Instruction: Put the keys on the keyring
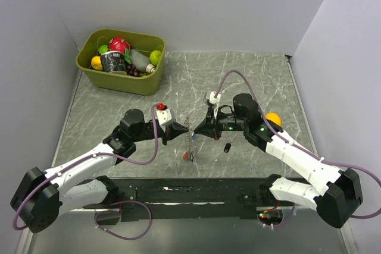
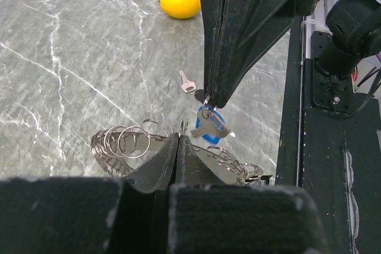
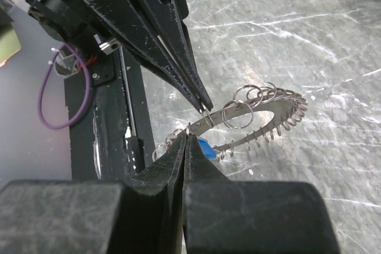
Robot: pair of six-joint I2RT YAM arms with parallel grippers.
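Found the keyring [image 2: 119, 143] mid-table [image 1: 238, 75], close to the front edge. Pinched on its band by the left gripper [image 2: 179, 142], fingers fully closed on the metal. Met from the opposite side by the right gripper [image 2: 208, 94], also clamped tight, on the small loop of a blue-headed key [image 2: 209, 128] dangling just beside the band. Noted a red-headed key [image 1: 186, 156] at the ring's near end and a black-headed key [image 2: 187, 82] flat on the marble nearby. Hemmed on the near side by a black rail [image 1: 196, 193]. Open marble beyond, toward the back wall. Green bin [image 1: 144, 85] well apart in the far-left corner, yellow ball [image 2: 180, 1] beside the right arm.
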